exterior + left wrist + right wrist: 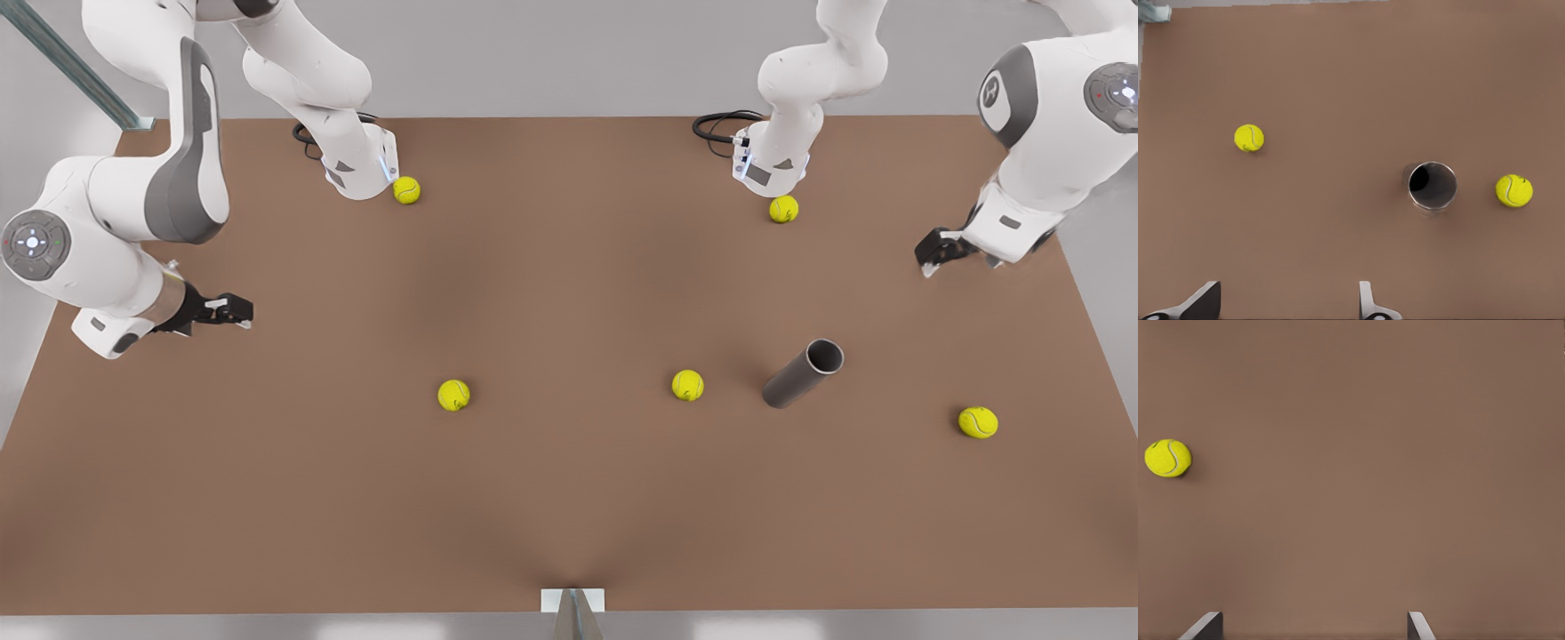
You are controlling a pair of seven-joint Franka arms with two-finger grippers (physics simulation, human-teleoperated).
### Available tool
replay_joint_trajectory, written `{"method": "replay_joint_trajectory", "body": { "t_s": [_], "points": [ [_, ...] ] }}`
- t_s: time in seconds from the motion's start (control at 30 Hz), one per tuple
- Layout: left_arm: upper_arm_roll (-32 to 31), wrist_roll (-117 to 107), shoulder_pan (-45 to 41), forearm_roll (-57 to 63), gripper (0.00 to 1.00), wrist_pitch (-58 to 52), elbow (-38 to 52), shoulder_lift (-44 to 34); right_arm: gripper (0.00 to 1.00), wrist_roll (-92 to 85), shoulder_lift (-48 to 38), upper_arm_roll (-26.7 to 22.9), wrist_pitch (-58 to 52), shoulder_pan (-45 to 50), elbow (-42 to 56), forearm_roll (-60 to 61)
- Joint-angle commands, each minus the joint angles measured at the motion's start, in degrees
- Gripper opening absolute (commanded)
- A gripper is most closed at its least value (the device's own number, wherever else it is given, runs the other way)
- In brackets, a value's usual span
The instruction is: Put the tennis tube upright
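Note:
The tennis tube point(798, 375), a plain grey hollow cylinder, stands upright on the brown table point(569, 498), right of centre in the front view. Its open mouth points straight up. In the left wrist view I look straight into that mouth point(1433, 187). My left gripper point(929, 258) hovers open at the front view's right, apart from the tube, its fingertips point(1368, 305) spread wide. At the front view's left my right gripper point(233, 309) waits open, far from the tube, with fingertips point(1417, 625) spread.
Several yellow-green tennis balls lie scattered: one point(687, 385) just left of the tube, one point(978, 422) to its right, one point(453, 395) at centre left. Two more point(406, 189) point(783, 209) rest by the arm bases at the back.

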Motion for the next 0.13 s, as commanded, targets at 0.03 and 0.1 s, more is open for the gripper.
{"method": "replay_joint_trajectory", "body": {
  "t_s": [0.03, 0.1],
  "points": [
    [0.0, 0.2, -1.1, -4.6, 1.00, -0.7, -0.4, -0.1, 1.00, 0.0, 0.0, -0.1, 0.0, 0.1, 0.0, 0.0],
    [-0.3, 1.4, -1.5, -4.4, 1.00, -2.6, -0.1, -0.2, 1.00, 0.0, 0.1, -0.1, 0.0, 0.0, 0.0, 0.0]
  ]
}}
